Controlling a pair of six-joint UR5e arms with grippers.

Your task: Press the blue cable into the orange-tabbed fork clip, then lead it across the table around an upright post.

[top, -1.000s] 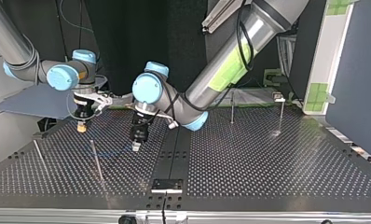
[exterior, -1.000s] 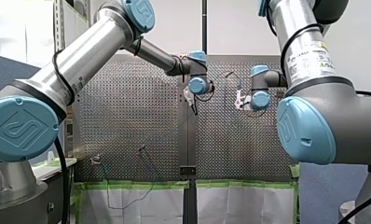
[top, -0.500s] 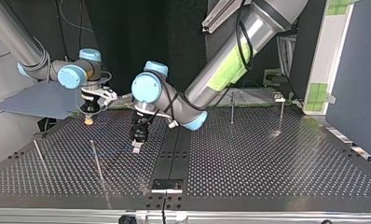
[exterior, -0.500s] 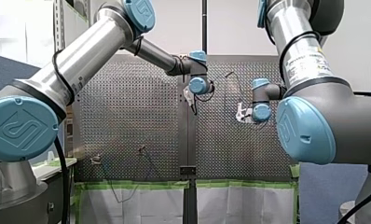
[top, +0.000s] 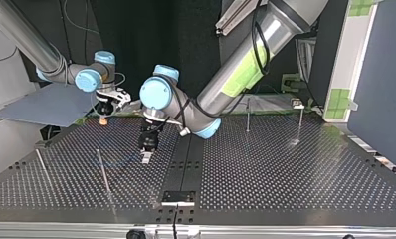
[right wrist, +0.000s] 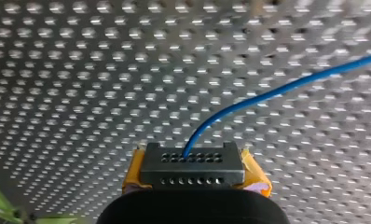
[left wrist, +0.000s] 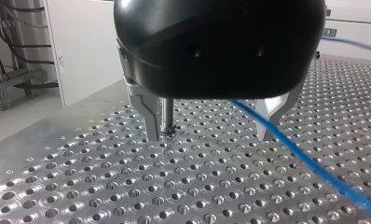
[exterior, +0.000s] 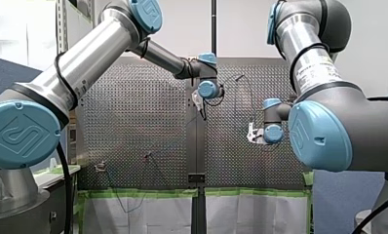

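In the left wrist view my left gripper is open just above the perforated table. The blue cable runs loose through the gap between its metal fingers. A thin upright post stands just inside one finger. My right gripper, with yellow pads, is shut on the blue cable, which arcs away over the table. In the top view my right gripper hangs at the left rear, and my left gripper is near the middle. I cannot make out the orange-tabbed clip.
Slim upright posts stand at the top view's left and far left, and two more at the right rear. A black strip with a bracket runs down the table's middle. Green tape edges the table in the front view.
My right arm has carried the cable end towards the rear and a little to the right in the top view, downward in the front view. My left arm has stayed put.
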